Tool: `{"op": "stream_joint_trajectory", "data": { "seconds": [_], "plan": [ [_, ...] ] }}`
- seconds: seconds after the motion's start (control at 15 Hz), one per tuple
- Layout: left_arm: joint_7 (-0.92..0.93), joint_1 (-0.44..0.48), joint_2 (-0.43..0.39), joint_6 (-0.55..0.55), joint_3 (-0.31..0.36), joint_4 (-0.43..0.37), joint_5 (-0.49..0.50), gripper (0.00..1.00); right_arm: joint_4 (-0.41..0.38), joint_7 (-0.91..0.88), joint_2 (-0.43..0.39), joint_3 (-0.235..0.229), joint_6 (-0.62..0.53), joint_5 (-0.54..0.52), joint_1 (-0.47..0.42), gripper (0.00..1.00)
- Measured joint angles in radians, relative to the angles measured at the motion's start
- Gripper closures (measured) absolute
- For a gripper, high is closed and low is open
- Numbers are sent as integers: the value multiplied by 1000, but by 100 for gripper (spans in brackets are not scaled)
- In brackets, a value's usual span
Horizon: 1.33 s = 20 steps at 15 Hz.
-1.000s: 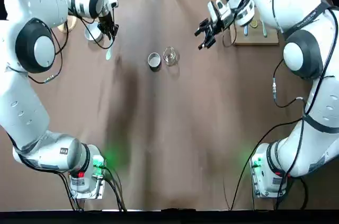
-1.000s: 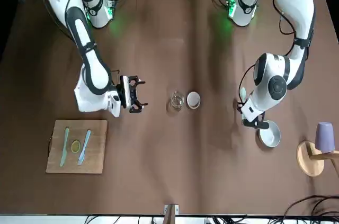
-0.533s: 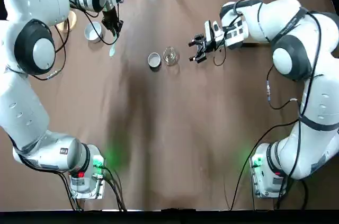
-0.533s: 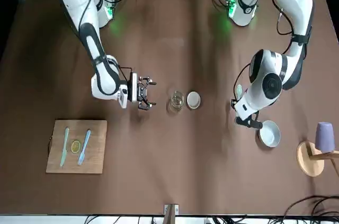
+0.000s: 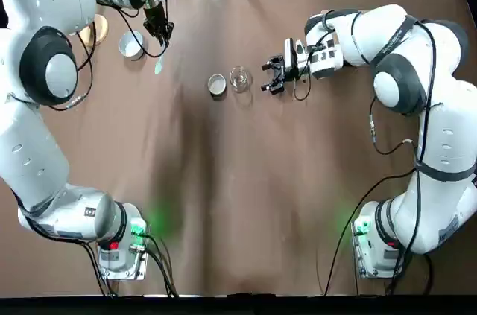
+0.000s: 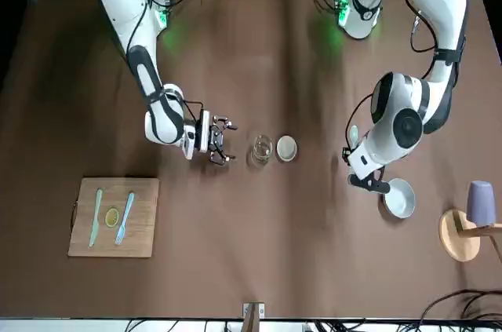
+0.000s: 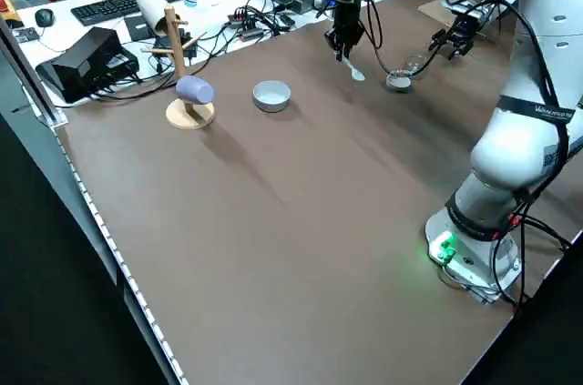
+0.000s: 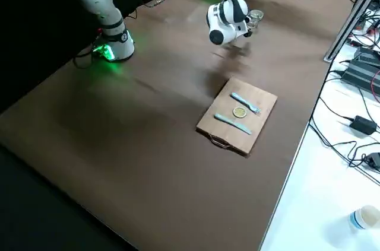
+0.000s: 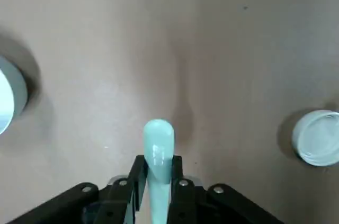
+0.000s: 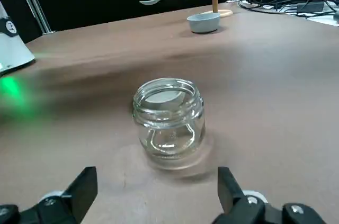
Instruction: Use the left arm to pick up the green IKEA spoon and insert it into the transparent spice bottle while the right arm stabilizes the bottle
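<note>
The transparent spice bottle [image 5: 239, 78] stands upright mid-table, mouth open, with a small white-rimmed lid just to its left. My right gripper [image 5: 271, 77] is low beside the bottle's right side, open, and faces it; in the right wrist view the bottle [image 10: 168, 121] sits a little ahead of the spread fingers [image 10: 83, 187], untouched. My left gripper [image 5: 158, 29] is at the far left, shut on the handle of the green IKEA spoon [image 5: 157, 66]. The spoon [image 9: 158, 142] is held nearly level, above the cloth.
A white bowl [image 5: 131, 44] sits just left of the left gripper. A wooden mug stand [image 6: 463, 231] with a purple cup is at the far left corner. A wooden board [image 6: 116, 217] with a pale blue fork and knife lies at the far right.
My right gripper has swung from beside the board down toward the bottle and now faces it, still open. The left gripper with the spoon has shifted slightly toward the far edge.
</note>
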Motion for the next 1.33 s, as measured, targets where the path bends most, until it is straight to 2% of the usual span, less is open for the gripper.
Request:
{"op": "stream_joint_trajectory", "data": {
  "seconds": [0.2, 0.4, 0.87, 1.13, 1.33],
  "plan": [
    [70, 6, 0, -30, -7, 34, -70, 77, 25, -14, 16, 0, 18, 14, 26, 0],
    [78, 9, 0, -115, -39, 116, -128, 77, 83, -21, 66, 0, 19, 15, 32, 0],
    [142, 21, 0, -125, -45, 149, -257, 77, 182, -34, 136, 0, 20, 19, 52, 0],
    [330, 22, 0, -125, -48, 200, -403, 77, 219, -34, 171, 0, 27, 21, 71, 0],
    [466, 22, 1, -125, -48, 211, -475, 77, 239, -34, 194, 0, 27, 21, 77, 0]
  ]
}}
